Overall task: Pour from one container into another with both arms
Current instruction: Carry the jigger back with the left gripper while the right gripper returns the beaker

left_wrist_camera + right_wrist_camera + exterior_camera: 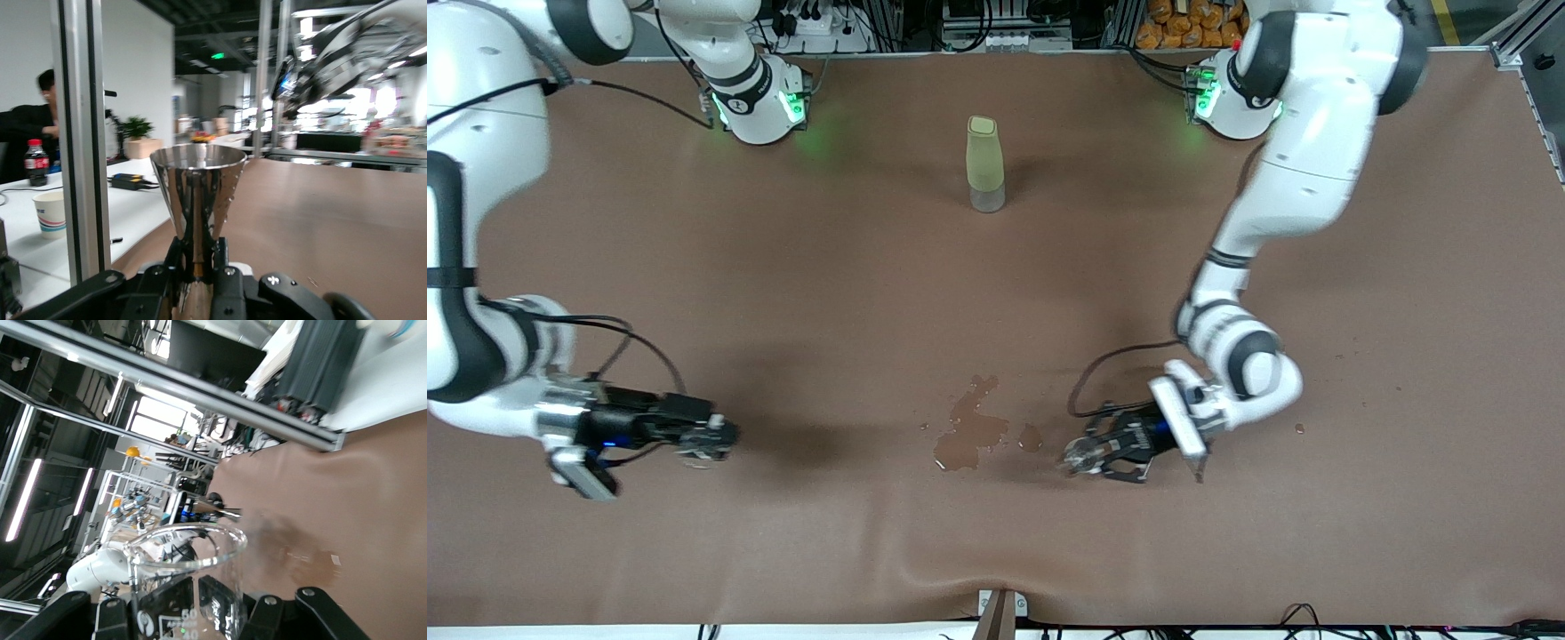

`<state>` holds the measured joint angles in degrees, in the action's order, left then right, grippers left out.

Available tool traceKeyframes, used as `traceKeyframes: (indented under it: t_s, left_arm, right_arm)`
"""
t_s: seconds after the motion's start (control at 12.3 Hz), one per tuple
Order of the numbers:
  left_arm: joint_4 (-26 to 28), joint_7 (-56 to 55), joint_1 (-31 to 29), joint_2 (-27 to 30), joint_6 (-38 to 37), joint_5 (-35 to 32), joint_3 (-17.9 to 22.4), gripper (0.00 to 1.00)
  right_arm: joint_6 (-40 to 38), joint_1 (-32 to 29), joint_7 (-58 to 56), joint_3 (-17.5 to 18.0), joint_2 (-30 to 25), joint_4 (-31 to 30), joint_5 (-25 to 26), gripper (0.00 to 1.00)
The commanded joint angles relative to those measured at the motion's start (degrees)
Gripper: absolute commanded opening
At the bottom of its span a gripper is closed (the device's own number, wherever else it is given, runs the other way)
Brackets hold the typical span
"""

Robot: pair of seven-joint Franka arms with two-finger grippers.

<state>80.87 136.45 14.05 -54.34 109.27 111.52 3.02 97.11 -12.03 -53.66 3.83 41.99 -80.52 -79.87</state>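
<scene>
A shiny metal cone-shaped cup (pixel 198 180) stands upright between the fingers of my left gripper (pixel 198 250), which is shut on its narrow stem. In the front view that left gripper (pixel 1080 460) hangs low over the table, beside a wet patch. My right gripper (pixel 200 600) is shut on a clear glass beaker (pixel 187 553) with printed volume marks. In the front view the right gripper (pixel 707 438) is over the table toward the right arm's end, well apart from the left one. The beaker is only a faint glint there.
A tall olive-green bottle (pixel 985 164) with a clear base stands upright between the two arm bases. A dark wet patch (pixel 969 431) lies on the brown table cover (pixel 996 293), between the grippers. A small drop (pixel 1299 428) marks the cover near the left arm.
</scene>
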Motion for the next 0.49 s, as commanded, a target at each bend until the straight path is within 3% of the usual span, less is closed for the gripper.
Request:
traceKeyframes:
  t_s: [0.0, 0.41]
  left_arm:
    - [6.57, -0.83, -6.90, 4.24, -8.69, -8.75, -0.65, 0.00]
    - [10.00, 0.05, -18.24, 3.98, -21.87, -24.04, -0.56, 0.00]
  right_arm:
    - [0.01, -3.69, -8.78, 1.09, 1.60, 0.37, 3.74, 0.00]
    - [0.45, -7.04, -33.46, -0.14, 8.45, 0.37, 7.09, 0.00]
